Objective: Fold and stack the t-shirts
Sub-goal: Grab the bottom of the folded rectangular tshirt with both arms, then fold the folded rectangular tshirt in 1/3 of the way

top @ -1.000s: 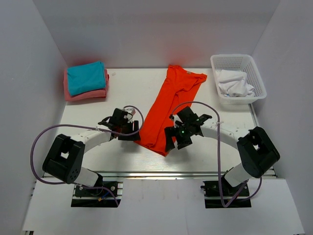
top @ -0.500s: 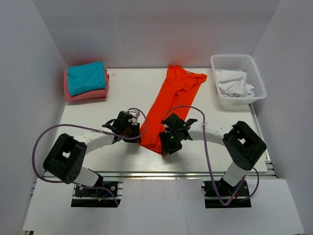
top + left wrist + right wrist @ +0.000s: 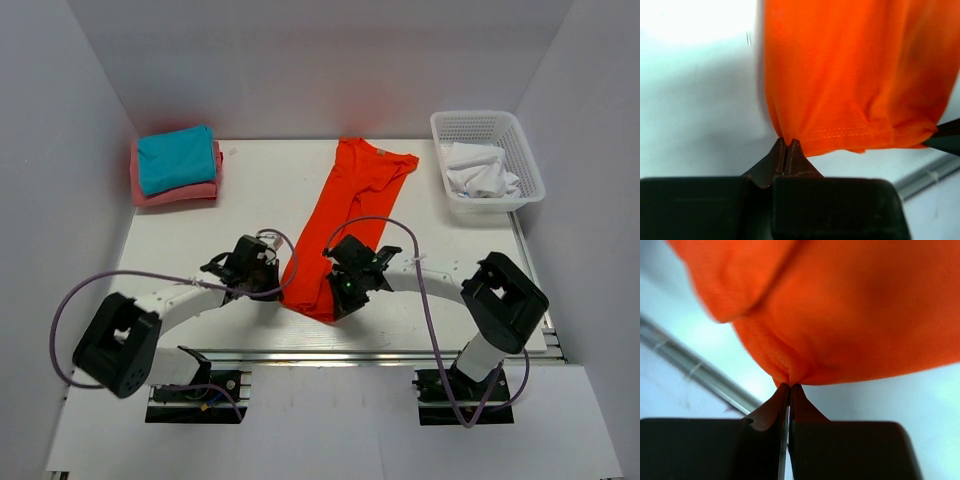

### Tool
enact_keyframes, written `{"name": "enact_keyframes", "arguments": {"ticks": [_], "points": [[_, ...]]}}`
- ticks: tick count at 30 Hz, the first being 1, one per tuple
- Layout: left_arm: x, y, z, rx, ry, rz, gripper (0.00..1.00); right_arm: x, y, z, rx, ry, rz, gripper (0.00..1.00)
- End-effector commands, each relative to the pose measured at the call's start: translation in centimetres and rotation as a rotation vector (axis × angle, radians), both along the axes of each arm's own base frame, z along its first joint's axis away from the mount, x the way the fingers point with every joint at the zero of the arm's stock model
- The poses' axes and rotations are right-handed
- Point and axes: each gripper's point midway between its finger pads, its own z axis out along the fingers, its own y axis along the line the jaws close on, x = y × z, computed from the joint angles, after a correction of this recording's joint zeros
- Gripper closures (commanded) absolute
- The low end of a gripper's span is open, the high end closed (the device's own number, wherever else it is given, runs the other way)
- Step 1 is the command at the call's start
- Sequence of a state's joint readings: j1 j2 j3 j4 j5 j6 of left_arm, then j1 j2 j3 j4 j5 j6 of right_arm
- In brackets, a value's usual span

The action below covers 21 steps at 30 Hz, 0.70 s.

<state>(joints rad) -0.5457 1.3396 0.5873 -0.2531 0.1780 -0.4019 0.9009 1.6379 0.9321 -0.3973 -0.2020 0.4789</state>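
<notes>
Teal shirt [image 3: 175,160] on pink shirt [image 3: 175,192], stacked far left. I've got both jaws pinching the orange shirt [image 3: 345,210] by its near hem, and the white ones [image 3: 478,170] wait in the basket [image 3: 475,118].

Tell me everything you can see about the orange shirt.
The orange shirt is soft bright orange-red cloth, folded lengthwise into a long narrow strip. It lies slanted on the table, sleeve end far, stitched hem at the near end. The left gripper is shut on the hem's left corner, the right gripper on its right corner, bunching the cloth.
</notes>
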Motion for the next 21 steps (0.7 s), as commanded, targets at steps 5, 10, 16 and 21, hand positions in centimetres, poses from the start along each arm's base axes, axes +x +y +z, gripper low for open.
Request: {"name": "enact_keyframes", "arguments": {"ticks": [5,10,16,21], "points": [[-3.0,0.1,3.9,-0.107,-0.035,0.000,1.00,-2.6,0.5,2.1,0.079,-0.025,0.150,1.00],[-0.4,-0.9,6.3,-0.135,-0.119,0.015,1.00,0.4,0.3,3.8,0.052,-0.152,0.055,1.00],[3.9,-2.0,7.7,-0.106,-0.155,0.075,1.00,6.4,-2.2,5.4,-0.090,-0.335,-0.114,1.00],[8.3,-4.0,10.6,-0.134,-0.235,0.080,1.00,10.5,-3.8,6.5,-0.149,-0.411,-0.201,1.00]]}}
